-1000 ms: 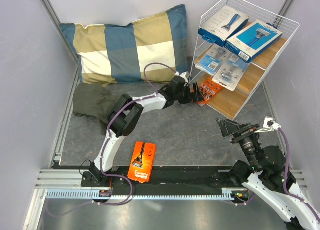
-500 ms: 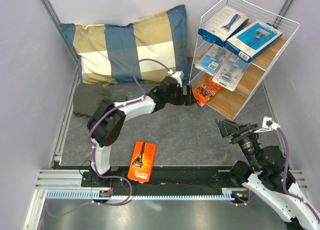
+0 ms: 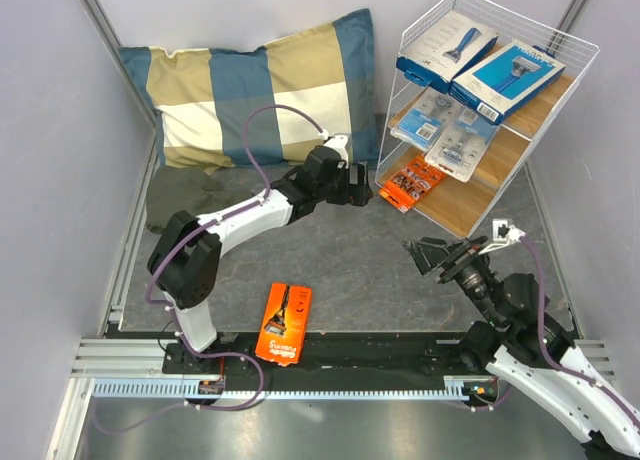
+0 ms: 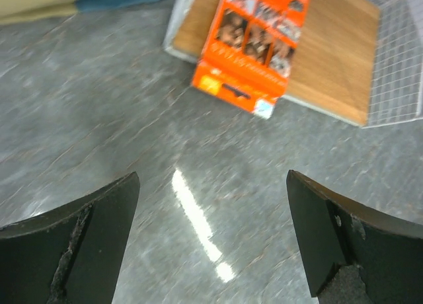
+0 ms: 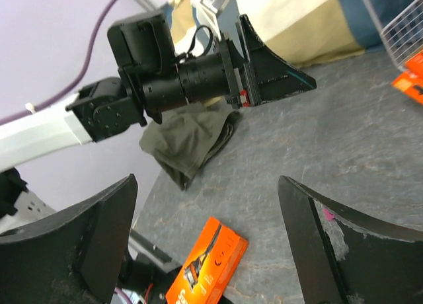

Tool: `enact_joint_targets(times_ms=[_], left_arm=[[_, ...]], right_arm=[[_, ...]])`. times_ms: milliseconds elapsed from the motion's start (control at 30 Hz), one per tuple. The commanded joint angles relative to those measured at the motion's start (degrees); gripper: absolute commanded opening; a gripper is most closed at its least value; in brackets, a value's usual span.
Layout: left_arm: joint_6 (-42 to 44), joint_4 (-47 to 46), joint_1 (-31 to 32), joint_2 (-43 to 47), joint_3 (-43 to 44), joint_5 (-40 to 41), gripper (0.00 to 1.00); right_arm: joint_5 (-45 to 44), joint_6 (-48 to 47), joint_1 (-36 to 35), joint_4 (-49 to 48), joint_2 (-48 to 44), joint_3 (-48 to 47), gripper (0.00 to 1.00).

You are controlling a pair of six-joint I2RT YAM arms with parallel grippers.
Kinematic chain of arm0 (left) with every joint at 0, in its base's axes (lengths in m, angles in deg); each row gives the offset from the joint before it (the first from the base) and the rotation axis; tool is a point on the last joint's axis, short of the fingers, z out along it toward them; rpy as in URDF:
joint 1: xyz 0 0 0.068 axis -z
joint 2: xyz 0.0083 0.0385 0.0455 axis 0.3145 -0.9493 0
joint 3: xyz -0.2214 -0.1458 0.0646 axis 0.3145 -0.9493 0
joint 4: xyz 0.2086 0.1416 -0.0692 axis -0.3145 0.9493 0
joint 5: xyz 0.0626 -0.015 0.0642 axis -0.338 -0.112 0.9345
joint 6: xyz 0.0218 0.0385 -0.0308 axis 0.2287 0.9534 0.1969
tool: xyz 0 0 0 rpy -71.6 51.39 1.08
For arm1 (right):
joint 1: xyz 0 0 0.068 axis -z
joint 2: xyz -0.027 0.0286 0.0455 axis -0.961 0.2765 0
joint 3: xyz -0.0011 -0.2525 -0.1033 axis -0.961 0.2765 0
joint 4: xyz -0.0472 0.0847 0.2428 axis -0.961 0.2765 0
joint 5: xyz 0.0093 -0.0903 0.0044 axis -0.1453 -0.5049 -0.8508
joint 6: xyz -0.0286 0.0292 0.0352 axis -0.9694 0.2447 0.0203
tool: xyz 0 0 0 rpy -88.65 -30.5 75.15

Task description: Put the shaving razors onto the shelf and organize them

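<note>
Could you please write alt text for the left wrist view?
An orange razor card lies partly on the shelf's bottom wooden board, its near end sticking out over the grey table. The left gripper is open, short of it, holding nothing.

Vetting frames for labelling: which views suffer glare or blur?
Left wrist: blurred throughout, the orange card has unreadable print, and a white glare streak crosses the grey tabletop. Right wrist: its own fingers look soft, the orange box fairly crisp. Top external: evenly lit, sharp.
</note>
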Motion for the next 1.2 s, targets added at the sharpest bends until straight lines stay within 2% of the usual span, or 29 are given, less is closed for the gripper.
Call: enact_joint_targets(times_ms=[0, 400, 700, 933, 1167], left_arm=[[1.0, 1.4, -3.5, 5.6, -5.0, 2.0, 1.00], [-5.0, -2.5, -9.6, 17.3, -24.8, 2.0, 1.00], [-9.3, -3.7, -13.1, 31.5, -40.8, 1.2, 0.99], [-11.4, -0.3, -14.4, 43.7, -48.6, 0.3, 0.98], [-16.3, 7.4, -14.4, 54.1, -57.4, -1.7, 0.97]], right_arm=[[7.3, -0.9, -0.3, -5.9, 5.1, 1.0, 0.96], [19.8, -0.6, -0.3, -15.2, 21.8, 3.6, 0.98], [27.8, 2.3, -0.3, -25.0, 35.5, 7.3, 0.98], [30.5, 5.3, -1.2, -31.8, 41.1, 10.4, 0.95], [31.0, 7.0, -3.8, -35.9, 44.4, 11.7, 0.92]])
